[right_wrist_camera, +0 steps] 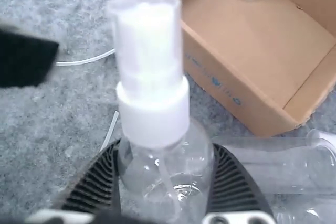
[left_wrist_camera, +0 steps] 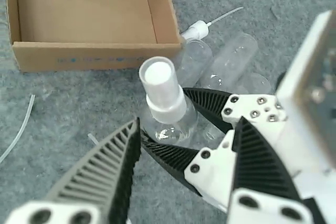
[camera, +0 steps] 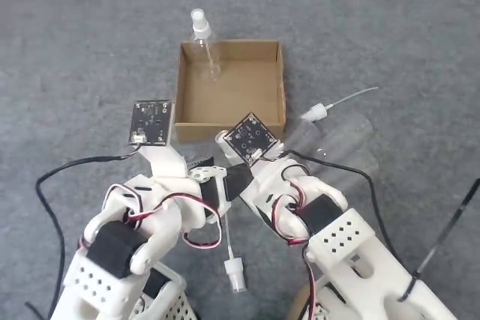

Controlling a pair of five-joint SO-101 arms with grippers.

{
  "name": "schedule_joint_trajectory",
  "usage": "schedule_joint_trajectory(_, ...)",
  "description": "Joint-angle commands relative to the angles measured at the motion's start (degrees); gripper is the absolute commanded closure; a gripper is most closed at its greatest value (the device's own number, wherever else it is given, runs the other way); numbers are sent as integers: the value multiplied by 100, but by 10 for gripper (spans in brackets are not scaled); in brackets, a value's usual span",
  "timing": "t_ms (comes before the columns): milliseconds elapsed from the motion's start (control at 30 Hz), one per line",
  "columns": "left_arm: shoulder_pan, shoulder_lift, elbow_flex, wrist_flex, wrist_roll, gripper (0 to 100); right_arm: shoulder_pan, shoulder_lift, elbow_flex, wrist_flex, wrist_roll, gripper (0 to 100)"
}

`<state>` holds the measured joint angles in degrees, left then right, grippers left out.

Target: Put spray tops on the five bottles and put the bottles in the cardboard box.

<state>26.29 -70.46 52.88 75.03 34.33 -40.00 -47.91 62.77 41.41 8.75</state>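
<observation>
The right gripper (right_wrist_camera: 165, 153) has its fingers (right_wrist_camera: 231, 182) closed on the body of a clear spray bottle (right_wrist_camera: 164, 184), which stands upright just in front of the cardboard box (camera: 281, 80); a white spray top (right_wrist_camera: 149, 66) sits on the bottle's neck. The left gripper (left_wrist_camera: 186, 127) is just beside that bottle with its fingers (left_wrist_camera: 105, 177) spread wide, holding nothing. A second bottle (camera: 204, 54), also with a spray top, stands in the far left corner of the box. To the right of the box, several clear bottles without tops (camera: 341, 136) lie on their sides close together on the grey tabletop (camera: 75, 58); a loose spray top (camera: 317, 112) with its thin tube lies beside them, near the box's right wall; another loose top (camera: 235, 273) with its tube lies on the tabletop between the two arms' bases.
</observation>
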Motion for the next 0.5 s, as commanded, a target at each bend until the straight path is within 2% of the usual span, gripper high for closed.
schedule_joint_trajectory(0,105,-88,-374,53,-123,725,31,-207,-229,-13,114,993)
schedule_joint_trajectory(233,-862,-88,-382,-114,-149,725,31,-207,-229,-13,114,993)
schedule_joint_trajectory(467,-1248,-88,-391,-123,-149,725,31,-207,-229,-13,114,993)
